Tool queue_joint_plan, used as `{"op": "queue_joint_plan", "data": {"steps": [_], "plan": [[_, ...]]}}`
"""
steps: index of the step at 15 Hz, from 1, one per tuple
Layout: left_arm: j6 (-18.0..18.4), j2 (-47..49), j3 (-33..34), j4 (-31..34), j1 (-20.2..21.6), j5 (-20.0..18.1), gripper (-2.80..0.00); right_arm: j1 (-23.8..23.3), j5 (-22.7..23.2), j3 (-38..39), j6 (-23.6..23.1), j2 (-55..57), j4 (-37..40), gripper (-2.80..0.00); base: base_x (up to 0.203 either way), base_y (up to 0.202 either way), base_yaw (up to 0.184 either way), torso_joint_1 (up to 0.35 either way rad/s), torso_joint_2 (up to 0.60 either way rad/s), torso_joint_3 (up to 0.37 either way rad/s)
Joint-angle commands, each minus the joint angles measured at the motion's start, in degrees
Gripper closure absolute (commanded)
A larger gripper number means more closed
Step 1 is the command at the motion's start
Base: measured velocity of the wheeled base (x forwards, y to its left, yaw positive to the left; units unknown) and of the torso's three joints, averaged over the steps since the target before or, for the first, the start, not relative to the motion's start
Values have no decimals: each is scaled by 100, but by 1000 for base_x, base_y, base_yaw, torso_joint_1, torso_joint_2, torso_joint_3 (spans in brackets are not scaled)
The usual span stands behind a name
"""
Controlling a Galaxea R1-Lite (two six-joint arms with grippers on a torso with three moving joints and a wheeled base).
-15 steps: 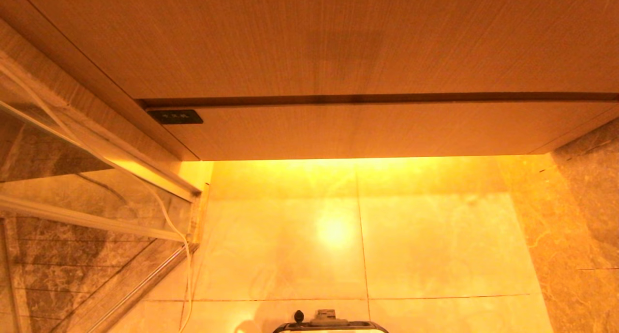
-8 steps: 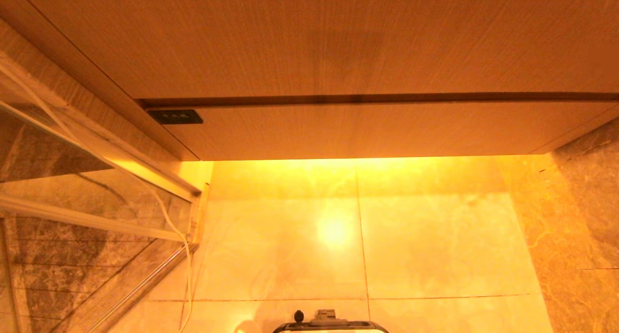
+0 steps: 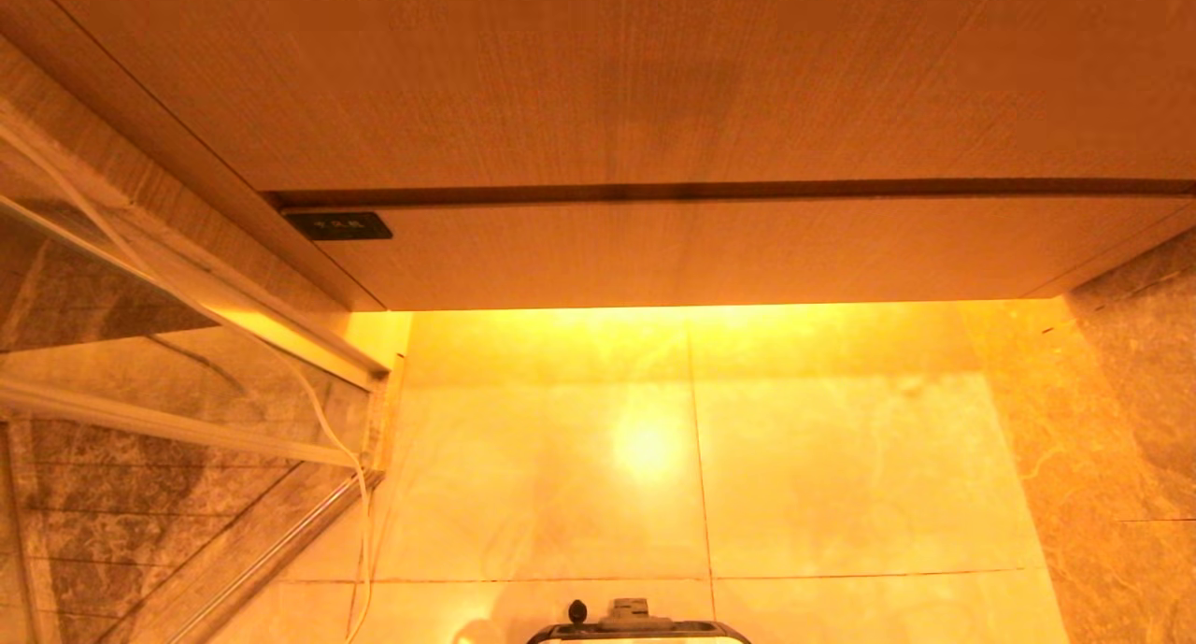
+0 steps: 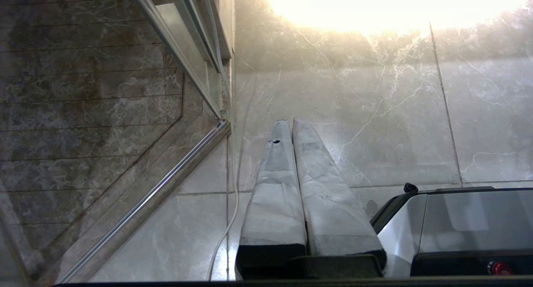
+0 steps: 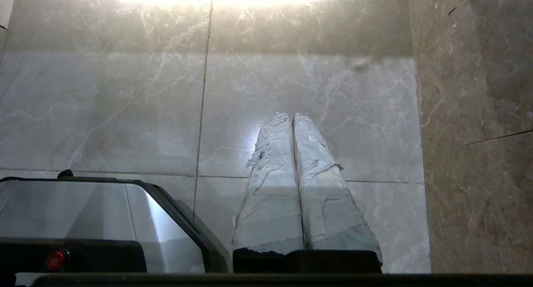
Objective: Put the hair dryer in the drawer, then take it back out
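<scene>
Wood-grain drawer (image 3: 710, 251) sits flush and closed above bare tiled floor (image 3: 794, 476); left gripper (image 4: 292, 121) and right gripper (image 5: 291, 115) hang over it, jaws pressed together, empty.

text: none legible | drawer (image 3: 710, 251): small black label (image 3: 338, 225), its marks too small to read

The closed drawer (image 3: 710, 251) fronts open floor (image 3: 841, 476), hemmed by a glass partition (image 3: 140, 382) at left.

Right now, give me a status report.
Left gripper and right gripper shut, empty, hanging over floor tiles. Drawer closed. Hair dryer not in view. Nothing blocking drawer front.
</scene>
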Motion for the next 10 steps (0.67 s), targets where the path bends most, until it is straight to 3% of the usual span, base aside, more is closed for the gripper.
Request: {"op": "queue_joint_plan", "data": {"steps": [1,10], "plan": [[1,0,9,4,0,1,0,2,6,0,-9,12,1,0,0,0,0,0,0,0],[1,0,9,-5,0,1,0,2,20,0,-50,8,-14,0,0,0,0,0,0,0]]}}
